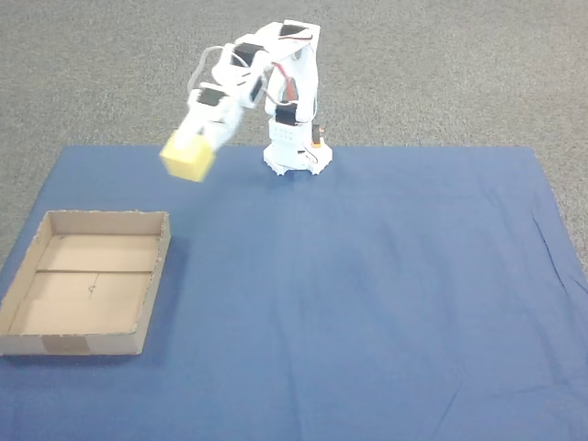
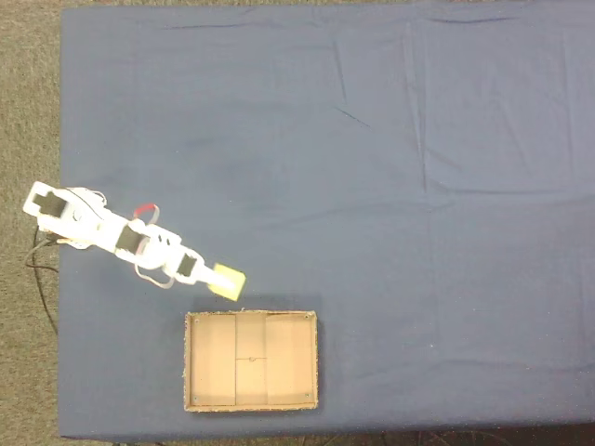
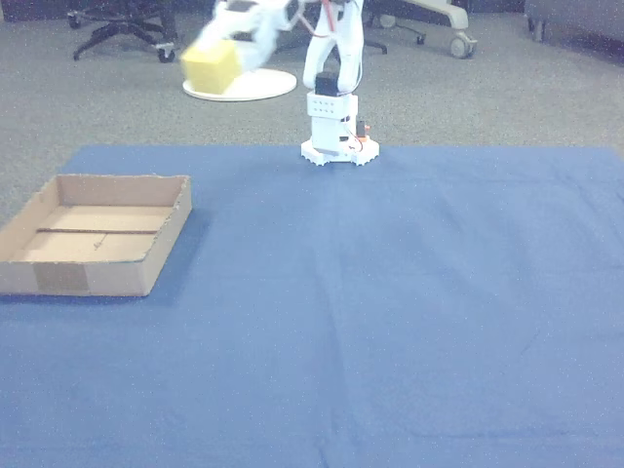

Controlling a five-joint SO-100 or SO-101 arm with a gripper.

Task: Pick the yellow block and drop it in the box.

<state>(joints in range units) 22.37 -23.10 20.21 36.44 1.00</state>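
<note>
The white gripper (image 1: pixel 195 147) was closed on the yellow block (image 1: pixel 188 158), which sat at its tip, raised clear of the blue cloth (image 1: pixel 367 294). In a fixed view from above, the block (image 2: pixel 227 282) hung just outside the box (image 2: pixel 191 362), near one of its corners.

A blue cloth (image 1: pixel 367 294) is spread flat over a table (image 1: pixel 441 73), with a few soft creases running through it. The box (image 1: pixel 156 276) sits directly on the cloth near its left edge in a fixed view, open side up, its floor bare with a seam across it. The arm's white base (image 1: pixel 296 154) stands on the cloth at the far edge, well apart from the box.
</note>
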